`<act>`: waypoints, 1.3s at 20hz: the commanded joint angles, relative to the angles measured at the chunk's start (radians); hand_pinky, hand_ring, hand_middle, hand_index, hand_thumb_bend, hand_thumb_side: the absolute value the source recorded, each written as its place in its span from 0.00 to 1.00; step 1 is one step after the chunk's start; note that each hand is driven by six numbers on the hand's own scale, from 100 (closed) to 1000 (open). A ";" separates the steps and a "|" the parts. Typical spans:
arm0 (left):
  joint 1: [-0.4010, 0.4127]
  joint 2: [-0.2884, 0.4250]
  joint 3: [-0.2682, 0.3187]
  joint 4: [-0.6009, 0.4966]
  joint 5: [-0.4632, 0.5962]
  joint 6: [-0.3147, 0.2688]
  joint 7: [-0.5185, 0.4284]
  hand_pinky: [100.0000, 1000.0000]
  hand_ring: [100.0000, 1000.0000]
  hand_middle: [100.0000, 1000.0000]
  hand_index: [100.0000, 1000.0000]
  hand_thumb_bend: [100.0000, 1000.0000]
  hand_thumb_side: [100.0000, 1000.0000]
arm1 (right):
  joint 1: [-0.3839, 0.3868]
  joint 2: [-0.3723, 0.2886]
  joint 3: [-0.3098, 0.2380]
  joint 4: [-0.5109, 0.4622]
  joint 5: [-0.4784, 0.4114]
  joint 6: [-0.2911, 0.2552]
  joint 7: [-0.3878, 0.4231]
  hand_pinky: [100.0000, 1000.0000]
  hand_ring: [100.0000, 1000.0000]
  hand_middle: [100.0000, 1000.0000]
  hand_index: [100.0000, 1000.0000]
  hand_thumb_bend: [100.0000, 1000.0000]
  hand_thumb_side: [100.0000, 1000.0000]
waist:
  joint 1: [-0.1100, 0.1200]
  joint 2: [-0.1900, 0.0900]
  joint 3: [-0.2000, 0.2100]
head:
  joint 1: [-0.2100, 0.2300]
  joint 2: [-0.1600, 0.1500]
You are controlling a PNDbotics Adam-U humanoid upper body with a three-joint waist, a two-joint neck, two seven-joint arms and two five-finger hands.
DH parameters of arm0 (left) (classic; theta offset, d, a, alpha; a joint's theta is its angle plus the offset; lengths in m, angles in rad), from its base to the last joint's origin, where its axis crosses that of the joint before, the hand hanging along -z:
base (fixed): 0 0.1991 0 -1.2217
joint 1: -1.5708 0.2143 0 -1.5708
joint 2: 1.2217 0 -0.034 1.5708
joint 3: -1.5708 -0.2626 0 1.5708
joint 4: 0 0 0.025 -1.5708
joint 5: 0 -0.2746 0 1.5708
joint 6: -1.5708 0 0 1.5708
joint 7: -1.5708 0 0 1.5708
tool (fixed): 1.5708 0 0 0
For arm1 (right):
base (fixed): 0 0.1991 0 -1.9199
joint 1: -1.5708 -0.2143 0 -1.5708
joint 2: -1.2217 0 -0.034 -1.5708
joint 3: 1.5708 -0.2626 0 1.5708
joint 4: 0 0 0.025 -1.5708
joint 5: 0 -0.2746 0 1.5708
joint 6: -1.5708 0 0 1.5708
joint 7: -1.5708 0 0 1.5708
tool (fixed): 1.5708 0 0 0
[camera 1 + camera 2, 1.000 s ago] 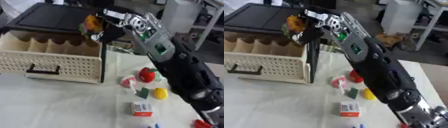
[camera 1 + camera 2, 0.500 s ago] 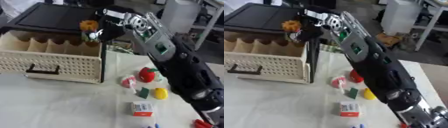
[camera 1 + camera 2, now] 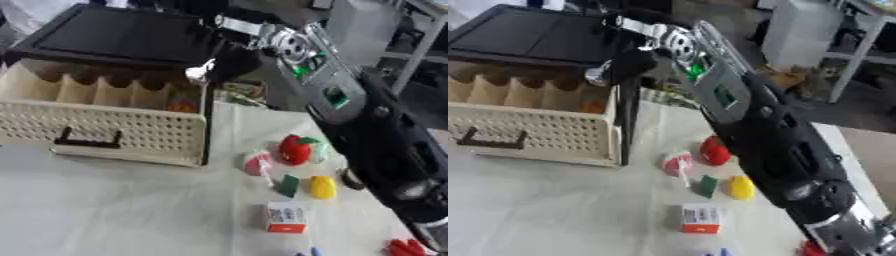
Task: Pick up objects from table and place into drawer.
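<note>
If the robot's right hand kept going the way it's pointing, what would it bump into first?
Probably the drawer. The right hand hangs above its right end, pointing down-left toward the compartment holding the orange thing. Depth is hard to judge.

The right arm (image 3: 367, 125), black with silver joints, stretches from the lower right up toward the upper middle. Its robot hand (image 3: 229, 62) hangs at the far end, pointing down to the left. Its fingers are too blurred to read.
</note>
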 commanded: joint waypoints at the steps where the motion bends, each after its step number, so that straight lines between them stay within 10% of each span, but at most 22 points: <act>1: -0.009 0.017 0.011 -0.008 0.000 0.001 0.002 0.00 0.00 0.00 0.73 0.00 0.18 | -0.013 -0.034 -0.008 -0.034 -0.018 0.012 -0.004 0.71 0.74 0.77 0.92 0.26 0.41 | 0.009 -0.024 -0.001 | 0.001 -0.006; 26: 0.027 0.032 0.012 -0.008 -0.026 0.013 -0.015 0.00 0.00 0.00 0.73 0.00 0.16 | 0.166 -0.253 -0.170 -0.492 -0.236 0.157 -0.184 0.69 0.67 0.71 0.89 0.14 0.42 | 0.078 -0.028 -0.067 | 0.049 0.041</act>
